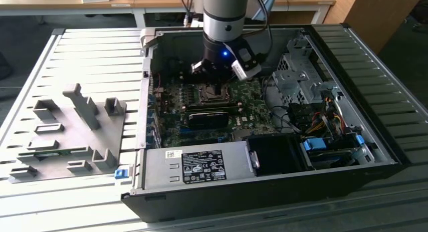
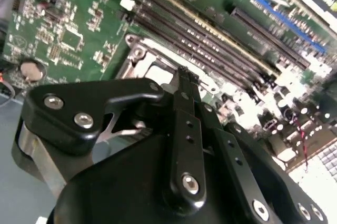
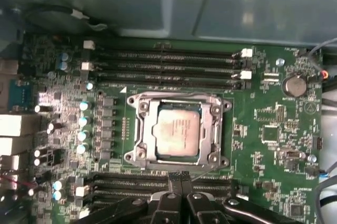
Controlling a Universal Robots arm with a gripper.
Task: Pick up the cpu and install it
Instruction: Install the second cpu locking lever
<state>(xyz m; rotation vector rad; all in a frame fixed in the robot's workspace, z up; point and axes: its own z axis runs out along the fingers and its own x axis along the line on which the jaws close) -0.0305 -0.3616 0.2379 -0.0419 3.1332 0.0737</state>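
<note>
The cpu [image 3: 178, 129], a flat square chip with a silver-grey top, lies inside the metal socket frame [image 3: 142, 129] on the green motherboard [image 3: 274, 129]. In the first wrist view my gripper [image 3: 179, 175] sits just off one edge of the socket, its two black fingers pressed together with nothing between them. The second wrist view shows the same shut fingertips [image 2: 185, 76] hovering by the socket frame [image 2: 138, 55]. In the exterior view the gripper [image 1: 215, 77] hangs low inside the open computer case, just above the socket [image 1: 212, 94].
Memory slots [image 3: 168, 66] run along both sides of the socket. The case walls [image 1: 150, 91], a drive cage [image 1: 297, 74], loose cables [image 1: 321, 117] and the power supply [image 1: 200, 167] surround the board. A grey fixture plate with blocks [image 1: 67, 132] lies on the exterior view's left.
</note>
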